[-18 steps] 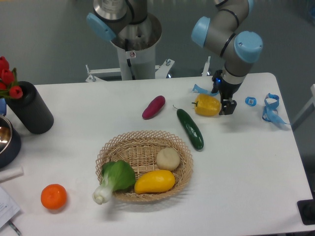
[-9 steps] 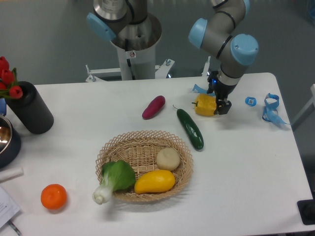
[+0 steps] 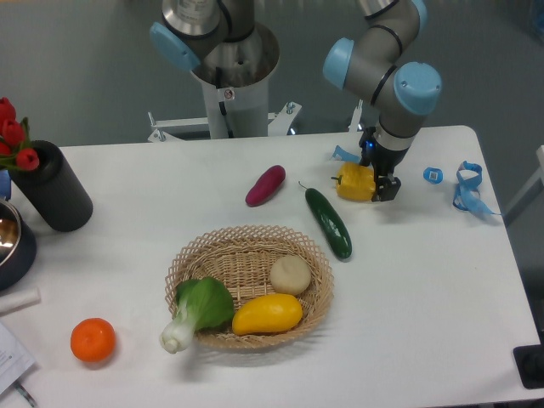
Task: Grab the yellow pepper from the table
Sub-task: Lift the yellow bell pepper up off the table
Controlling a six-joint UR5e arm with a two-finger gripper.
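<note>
The yellow pepper point(image 3: 351, 182), glossy and lobed, rests on the white table point(image 3: 425, 280) near its far right side. My gripper point(image 3: 376, 185) hangs low at the pepper's right flank and overlaps its edge. One dark finger point(image 3: 388, 189) shows just right of the pepper, while the other shows at the pepper's far edge. The jaws look open and nothing is lifted. The pepper still sits on the tabletop.
A green cucumber point(image 3: 329, 223) lies just left and in front of the pepper, a purple vegetable point(image 3: 265, 185) further left. A wicker basket point(image 3: 183, 255) holds greens, a yellow squash and a pale round item. Blue clips point(image 3: 467, 187) lie right; a black vase point(image 3: 53, 187) and an orange point(image 3: 92, 339) left.
My gripper has shifted left from beside the pepper until it overlaps the pepper's right side. The pepper has not visibly moved.
</note>
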